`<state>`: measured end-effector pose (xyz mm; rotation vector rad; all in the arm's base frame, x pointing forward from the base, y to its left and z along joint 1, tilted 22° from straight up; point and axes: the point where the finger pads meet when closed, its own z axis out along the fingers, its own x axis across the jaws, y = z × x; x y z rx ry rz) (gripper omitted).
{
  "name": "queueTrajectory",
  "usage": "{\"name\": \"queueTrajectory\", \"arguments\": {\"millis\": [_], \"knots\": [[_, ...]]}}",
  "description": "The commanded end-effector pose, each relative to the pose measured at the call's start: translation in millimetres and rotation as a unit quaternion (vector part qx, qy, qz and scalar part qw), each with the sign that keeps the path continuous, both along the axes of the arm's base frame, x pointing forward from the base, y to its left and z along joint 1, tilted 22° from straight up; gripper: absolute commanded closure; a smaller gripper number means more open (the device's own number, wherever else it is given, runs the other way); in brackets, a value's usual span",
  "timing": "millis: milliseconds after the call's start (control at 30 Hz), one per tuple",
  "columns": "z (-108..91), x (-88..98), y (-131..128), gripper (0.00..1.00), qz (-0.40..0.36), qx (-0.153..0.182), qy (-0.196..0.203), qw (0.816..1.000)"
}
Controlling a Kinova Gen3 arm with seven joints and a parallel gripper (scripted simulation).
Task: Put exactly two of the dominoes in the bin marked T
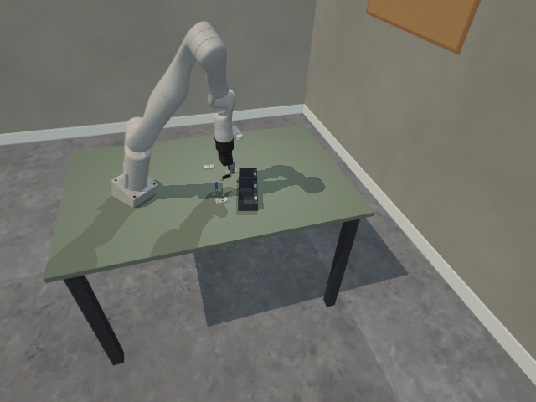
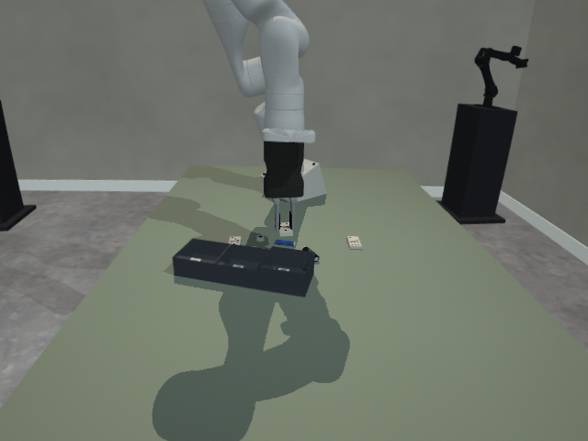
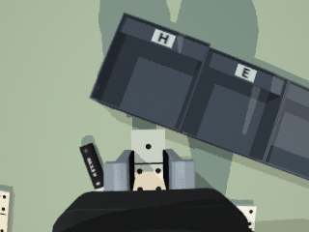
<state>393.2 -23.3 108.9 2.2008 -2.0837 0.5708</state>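
My gripper is shut on a cream domino and holds it flat a little above the table, also seen in the top view. It hangs just beside the H end of a dark row of three bins. In the wrist view the bin marked H is closest, the bin marked E follows, and the third bin is cut off with its label out of view. Two more dominoes lie flat on the table, one to the right and one behind the bins.
A black stick-shaped item lies by the H bin's corner. A blue cylinder and a small grey round part lie behind the bins. The arm's base stands at the left of the table.
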Motion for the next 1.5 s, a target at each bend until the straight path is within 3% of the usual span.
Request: {"name": "queueTrajectory", "arguments": {"millis": [0,233,333,533,800,867,1100,1367,1433,1467], "knots": [[8.5,-1.1,-29,0.51,-0.019,-0.002,-0.002,1.0],[22.4,3.3,-68,0.51,-0.02,-0.002,-0.002,1.0],[23.8,3.7,-72,0.51,-0.02,-0.002,-0.002,1.0],[35.7,7.5,-106,0.51,-0.158,0.031,-0.046,0.986],[50.4,12.2,-147,0.51,-0.337,0.074,-0.104,0.933],[50.4,12.2,-147,0.51,-0.337,0.074,-0.104,0.933],[50.3,12.2,-147,0.51,-0.482,0.109,-0.151,0.856],[50.3,12.2,-147,0.51,-0.63,0.145,-0.198,0.736],[50.3,12.2,-147,0.51,-0.63,0.145,-0.198,0.736],[50.3,12.2,-147,0.51,-0.647,0.149,-0.204,0.719]]}}
